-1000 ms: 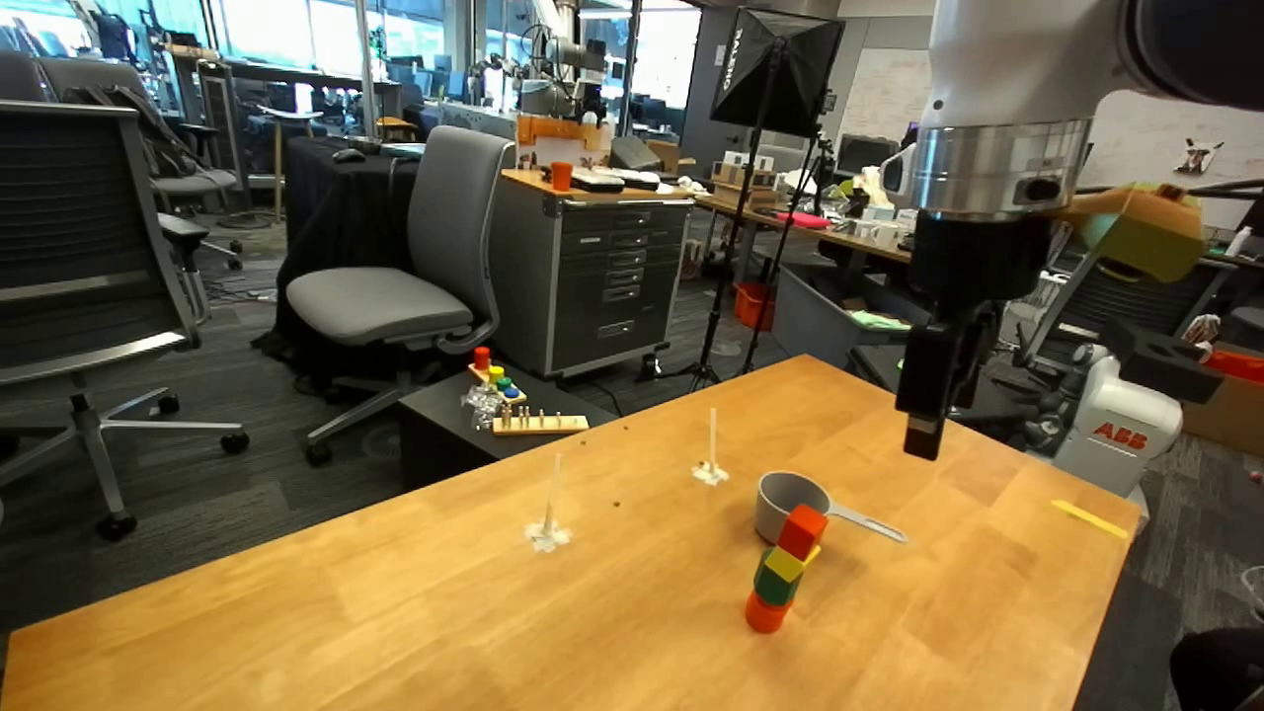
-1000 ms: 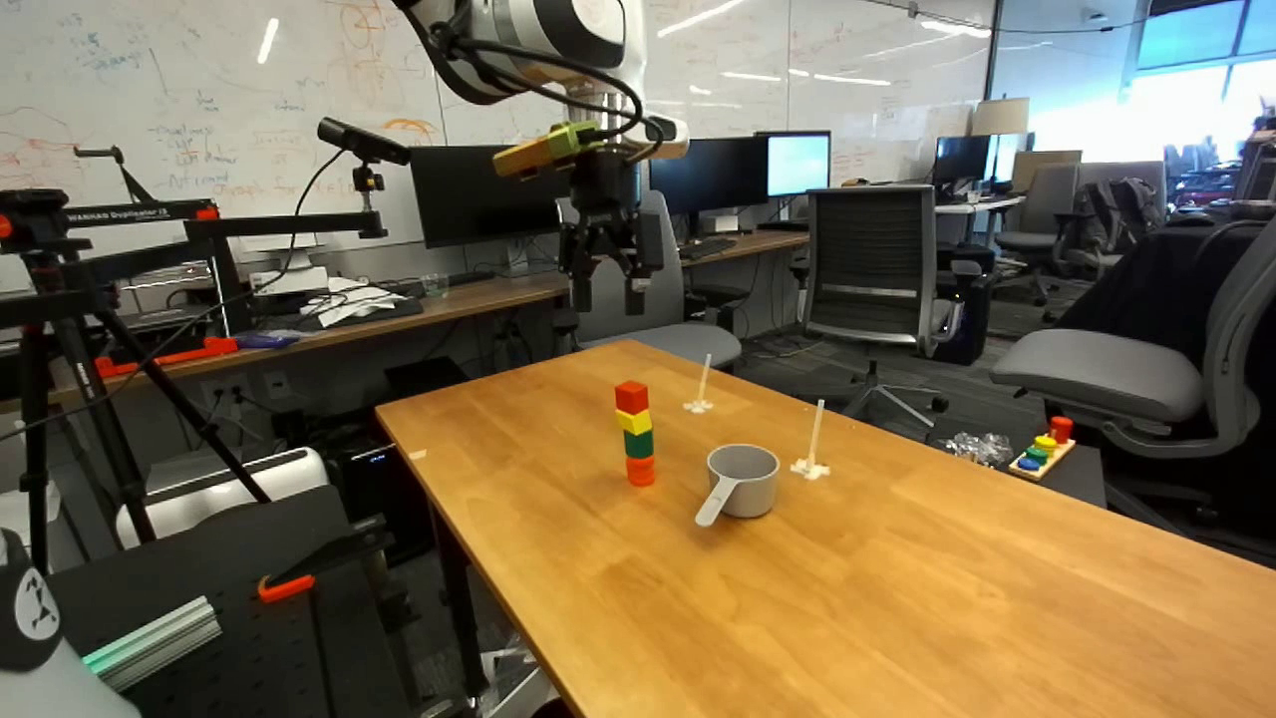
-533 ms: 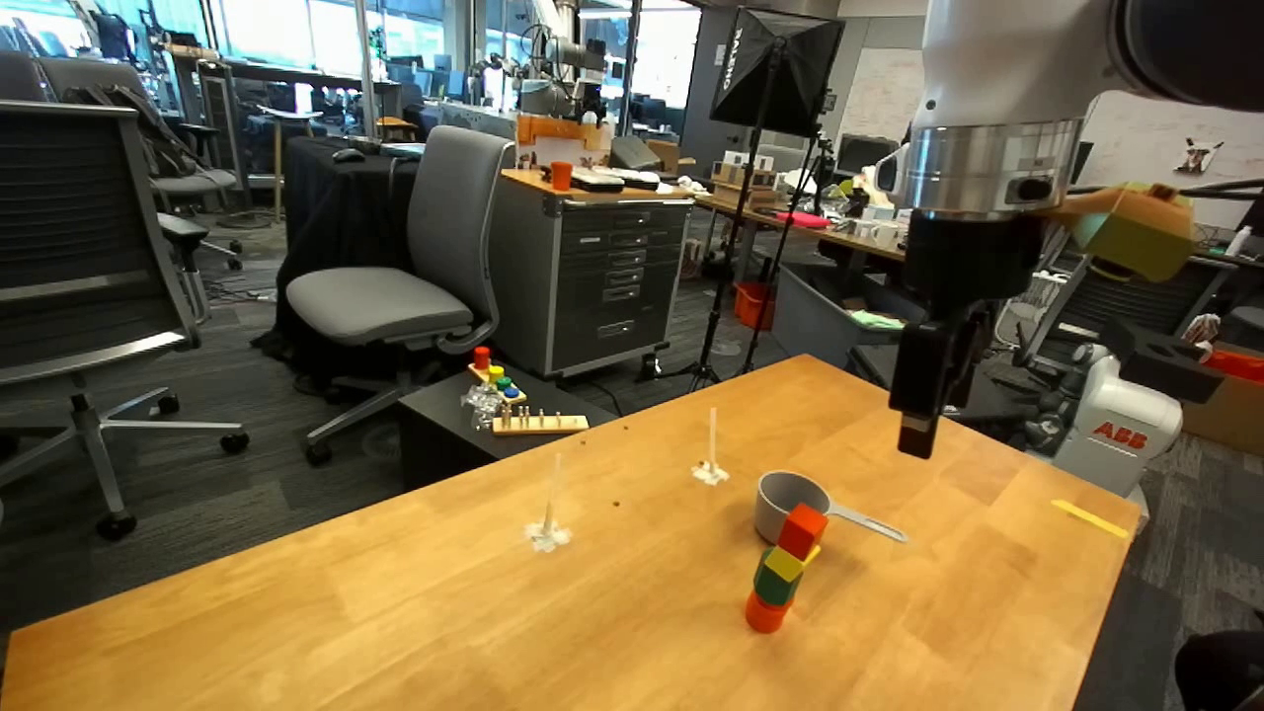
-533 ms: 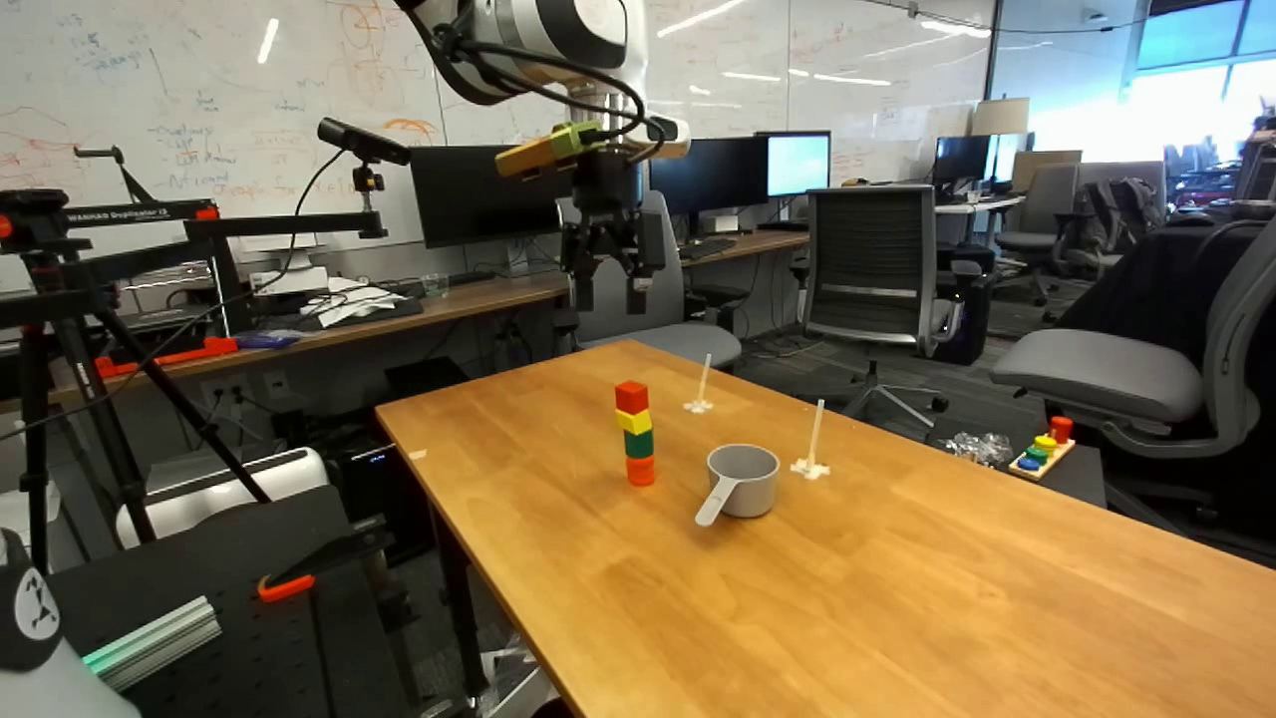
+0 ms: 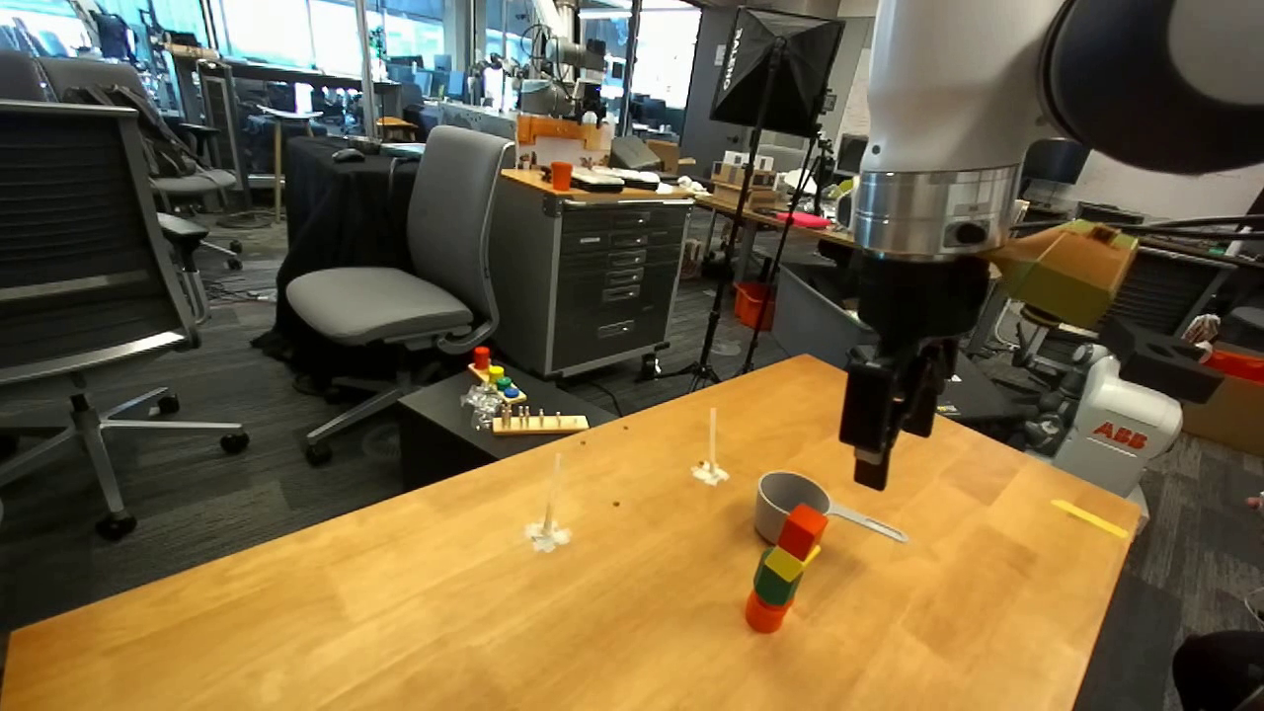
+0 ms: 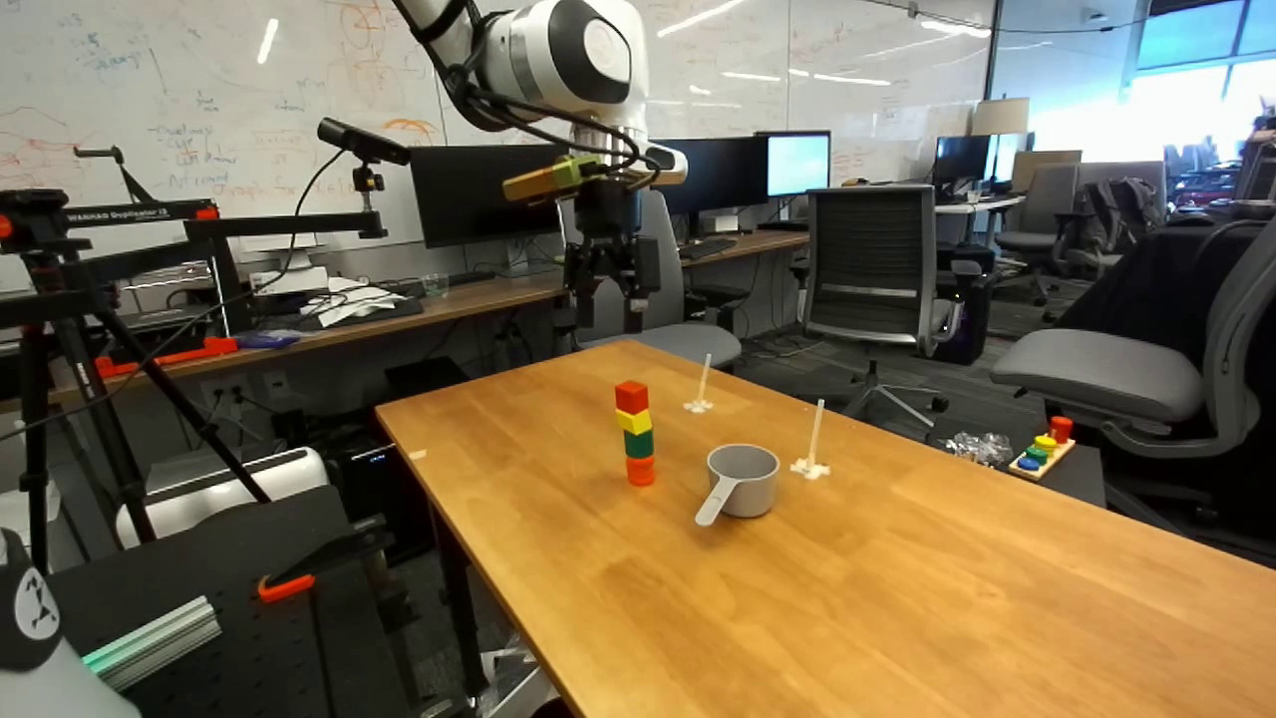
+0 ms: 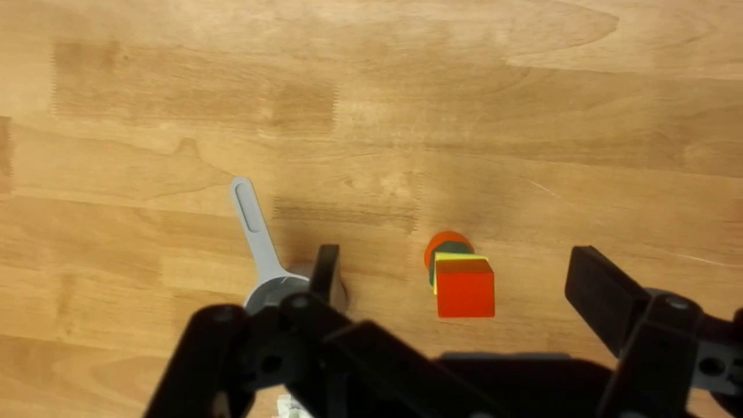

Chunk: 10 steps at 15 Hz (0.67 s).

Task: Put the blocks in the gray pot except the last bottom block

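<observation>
Jaws are spread wide, nothing in them. Gripper (image 6: 610, 317) hangs over the wooden tabletop (image 6: 897, 598), higher than the block stack (image 5: 777, 585) and well apart from it. Stack, top down: red cube (image 6: 631, 397), yellow block (image 6: 634, 423), green block (image 6: 639, 443), orange-red round block (image 6: 640, 472) on the wood. Gray measuring cup (image 6: 753, 495), which I take as the pot, sits near it, not touching. My read: first pick ahead, red cube.

What can bite:
- Topple. Red and yellow look offset from green, so a small sideways bump probably brings it down. Likely cause: coming down off centre.
- Cup strike. In the wrist view one finger (image 7: 325, 273) covers part of the cup. Real clearance I can't tell; at this spread, descending could catch the rim or shove the cup.
- Double grab. Layers are short. Go too deep and the fingers pinch red plus yellow, or drag the lot.
- Missed drop. Release high or off centre and a block may bounce off the rim.
- Transit. A thin pale stick (image 6: 816, 434) stands up near the cup; a low swing could clip it.
- Last pick. Green sits right on the orange-red base, which must be left behind. Closing low could lift or tip that too.
</observation>
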Each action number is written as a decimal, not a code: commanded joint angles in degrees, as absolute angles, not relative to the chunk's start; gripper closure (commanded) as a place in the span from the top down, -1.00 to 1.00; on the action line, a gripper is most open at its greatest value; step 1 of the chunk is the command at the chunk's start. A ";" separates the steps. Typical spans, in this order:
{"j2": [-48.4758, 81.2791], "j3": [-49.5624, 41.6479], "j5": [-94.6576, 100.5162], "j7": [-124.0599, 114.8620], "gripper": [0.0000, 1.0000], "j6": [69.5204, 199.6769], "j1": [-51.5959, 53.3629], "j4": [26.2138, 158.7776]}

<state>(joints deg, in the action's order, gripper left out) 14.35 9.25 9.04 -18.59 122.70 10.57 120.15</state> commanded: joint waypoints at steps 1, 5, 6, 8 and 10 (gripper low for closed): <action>19.25 7.71 11.47 -22.57 1.00 122.27 13.04 114.39; 22.68 6.69 12.29 -23.92 1.00 121.78 14.40 110.79; 23.37 6.46 12.32 -24.01 1.00 121.76 14.66 110.08; 24.55 5.98 12.05 -24.15 1.00 121.75 15.07 109.02; 25.51 5.57 11.86 -24.27 1.00 121.65 15.39 108.14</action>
<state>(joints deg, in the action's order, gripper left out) 23.50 7.06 10.97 -22.64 122.80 13.68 111.26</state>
